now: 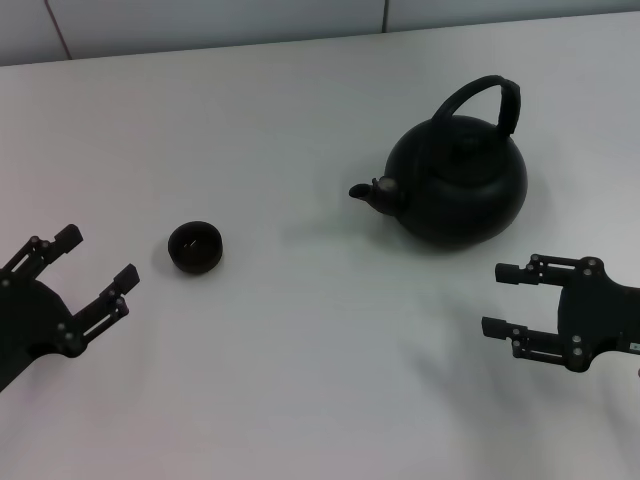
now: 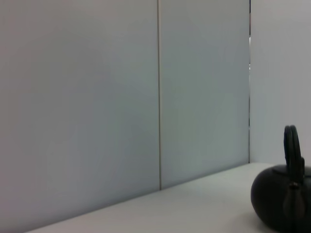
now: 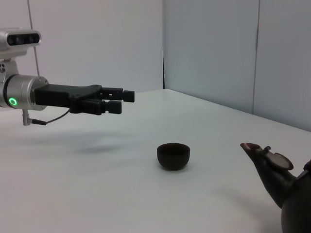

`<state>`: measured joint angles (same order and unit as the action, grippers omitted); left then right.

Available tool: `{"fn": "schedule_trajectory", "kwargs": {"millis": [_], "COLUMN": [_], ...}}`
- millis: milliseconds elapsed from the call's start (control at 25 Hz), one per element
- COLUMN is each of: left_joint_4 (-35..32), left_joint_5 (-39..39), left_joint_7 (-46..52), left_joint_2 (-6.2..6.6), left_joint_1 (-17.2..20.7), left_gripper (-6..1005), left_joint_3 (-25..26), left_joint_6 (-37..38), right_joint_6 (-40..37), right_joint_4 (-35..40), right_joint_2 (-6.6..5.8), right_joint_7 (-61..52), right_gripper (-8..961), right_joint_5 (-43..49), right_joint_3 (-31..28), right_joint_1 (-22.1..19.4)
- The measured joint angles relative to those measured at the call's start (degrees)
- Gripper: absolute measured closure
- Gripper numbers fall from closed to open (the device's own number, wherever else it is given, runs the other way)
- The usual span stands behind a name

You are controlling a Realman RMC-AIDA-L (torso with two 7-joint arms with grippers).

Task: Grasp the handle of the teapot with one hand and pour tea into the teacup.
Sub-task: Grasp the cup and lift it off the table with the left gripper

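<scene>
Matte white counter (image 1: 300, 380), carrying two black vessels. Landmark: the teapot (image 1: 462, 185), largest thing in view, upright, lid on, spout (image 1: 368, 191) aimed toward the teacup. The handle (image 1: 487, 100) arches over the lid, tilted a little toward the pot's far side, with clear air beneath it.

Right end effector (image 1: 498, 297) sits on the near side of the teapot, close but apart from it, fingers spread, gripping nothing. Left end effector (image 1: 98, 258) sits well apart from the teapot, beyond the teacup and just near of it, fingers also spread and empty; it is moving slowly.

Step in hand, as I judge it: the grasp has not begun. The right arm is the natural one for it. It would do well to rise above the pot, line its fingers across the band of the handle, close at the crown, and keep clear of the lid knob. A grip off-centre would likely let the pot swing when lifted.

The teacup (image 1: 195, 247) stands upright, well apart from the teapot on its spout side. Its glossy inside appears empty, though I cannot be sure. The teapot's contents are hidden by the lid.
</scene>
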<state>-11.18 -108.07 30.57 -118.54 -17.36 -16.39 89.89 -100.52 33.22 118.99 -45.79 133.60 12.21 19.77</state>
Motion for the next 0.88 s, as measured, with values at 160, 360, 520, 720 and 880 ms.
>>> {"fn": "schedule_trajectory", "kwargs": {"millis": [160, 360, 520, 720, 880], "left_joint_4": [0.06, 1.29, 1.81, 2.76, 4.01], "left_joint_5": [-0.43, -0.74, -0.72, -0.35, -0.27], "left_joint_7": [-0.53, -3.99, -5.05, -5.76, -5.83], "left_joint_2": [-0.04, -0.15, -0.22, -0.25, -0.31], "left_joint_1": [-0.12, -0.72, -0.88, -1.42, -3.11], "left_gripper": [200, 201, 201, 201, 201], "left_joint_3": [-0.29, -4.43, -6.09, -6.15, -5.67], "left_joint_6": [-1.37, -8.26, -10.76, -10.83, -11.56], "right_joint_6": [0.03, 0.06, 0.07, 0.07, 0.04], "right_joint_4": [0.00, 0.00, 0.00, 0.00, 0.00], "right_joint_2": [0.00, 0.00, 0.00, 0.00, 0.00], "right_joint_7": [0.00, 0.00, 0.00, 0.00, 0.00], "right_gripper": [321, 321, 321, 321, 321], "right_joint_5": [-0.01, -0.01, -0.01, -0.01, -0.01], "right_joint_3": [-0.02, -0.06, -0.09, -0.20, -0.35], "right_joint_1": [0.00, -0.03, -0.13, -0.24, -0.26]}}
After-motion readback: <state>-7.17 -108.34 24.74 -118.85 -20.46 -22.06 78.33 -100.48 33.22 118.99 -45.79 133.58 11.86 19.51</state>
